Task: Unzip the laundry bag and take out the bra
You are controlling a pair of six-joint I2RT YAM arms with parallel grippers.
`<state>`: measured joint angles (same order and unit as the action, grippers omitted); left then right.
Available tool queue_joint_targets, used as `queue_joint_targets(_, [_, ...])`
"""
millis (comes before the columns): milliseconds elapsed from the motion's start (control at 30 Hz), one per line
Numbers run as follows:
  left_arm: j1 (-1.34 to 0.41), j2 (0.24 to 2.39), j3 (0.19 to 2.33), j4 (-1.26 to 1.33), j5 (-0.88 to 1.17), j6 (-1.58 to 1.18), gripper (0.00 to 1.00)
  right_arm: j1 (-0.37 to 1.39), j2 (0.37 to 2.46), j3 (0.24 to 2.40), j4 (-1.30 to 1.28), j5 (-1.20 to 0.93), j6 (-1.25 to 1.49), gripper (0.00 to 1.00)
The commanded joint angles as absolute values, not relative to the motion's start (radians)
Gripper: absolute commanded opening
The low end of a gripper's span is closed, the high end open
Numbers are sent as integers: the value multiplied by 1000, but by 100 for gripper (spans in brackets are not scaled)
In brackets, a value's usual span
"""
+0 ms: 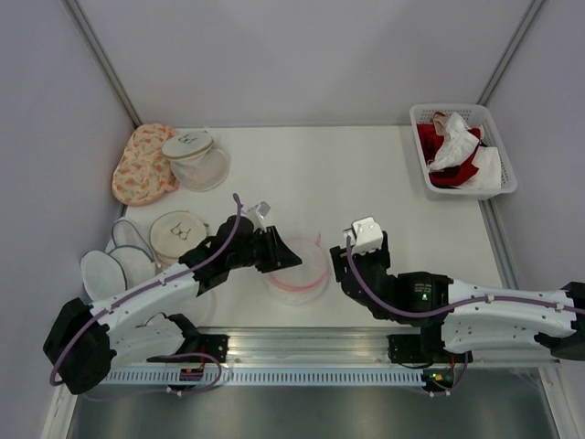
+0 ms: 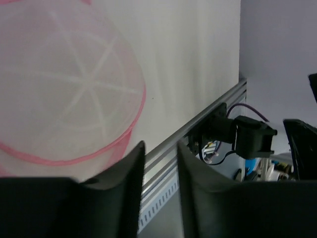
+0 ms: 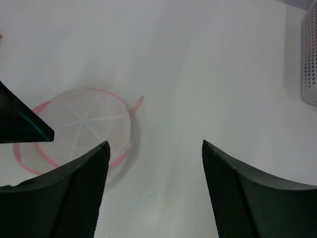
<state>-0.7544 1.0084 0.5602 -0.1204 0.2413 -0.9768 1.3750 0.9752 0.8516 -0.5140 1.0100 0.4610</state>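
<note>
The laundry bag (image 1: 298, 271), a round dome of see-through white mesh with a pink rim, sits near the table's front edge between my two arms. It also shows in the left wrist view (image 2: 64, 89) and the right wrist view (image 3: 84, 124). No bra can be made out inside it. My left gripper (image 1: 289, 257) is at the bag's left side, just above it; its jaws (image 2: 161, 147) stand a narrow gap apart with nothing between them. My right gripper (image 1: 340, 267) is wide open and empty (image 3: 154, 144), just right of the bag.
A white basket (image 1: 457, 109) of red and white clothes stands at the back right. An orange floral pouch (image 1: 142, 165), a clear mesh dome with a white top (image 1: 196, 155), a round beige bag (image 1: 178, 234) and white padded pieces (image 1: 114, 267) lie at the left. The metal rail (image 1: 302, 340) runs along the front edge.
</note>
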Motion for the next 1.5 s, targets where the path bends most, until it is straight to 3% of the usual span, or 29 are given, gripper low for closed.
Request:
queue_joint_targets(0, [-758, 1145, 673, 90, 369, -847, 29, 1373, 908, 827, -614, 1075, 612, 74])
queue_joint_targets(33, [-758, 1182, 698, 104, 388, -845, 8, 1373, 882, 822, -620, 1083, 621, 69])
queue_joint_targets(67, [-758, 1225, 704, 156, 435, -850, 2, 1374, 870, 819, -632, 1089, 636, 57])
queue_joint_targets(167, [-759, 1374, 698, 318, 547, -897, 2, 1373, 833, 827, -699, 1121, 692, 44])
queue_joint_targets(233, [-761, 1487, 706, 379, 600, -917, 2, 1373, 824, 839, -741, 1146, 722, 43])
queue_joint_targets(400, [-770, 1620, 721, 344, 626, -901, 2, 1374, 815, 891, -882, 1163, 836, 44])
queue_joint_targets(533, [-770, 1681, 750, 189, 554, -832, 2, 1374, 790, 888, -893, 1152, 873, 64])
queue_joint_targets(733, [-732, 1698, 735, -73, 318, -769, 2, 1374, 807, 890, -884, 1140, 865, 68])
queue_joint_targets(1067, [-241, 1540, 471, -72, 390, -725, 2, 1373, 808, 908, -873, 1160, 818, 70])
queue_joint_targets(1233, [-123, 1448, 476, -120, 399, -830, 2, 1373, 799, 919, -879, 1158, 810, 71])
queue_joint_targets(1467, [92, 1364, 575, -324, 232, -769, 2, 1373, 744, 922, -903, 1161, 808, 72])
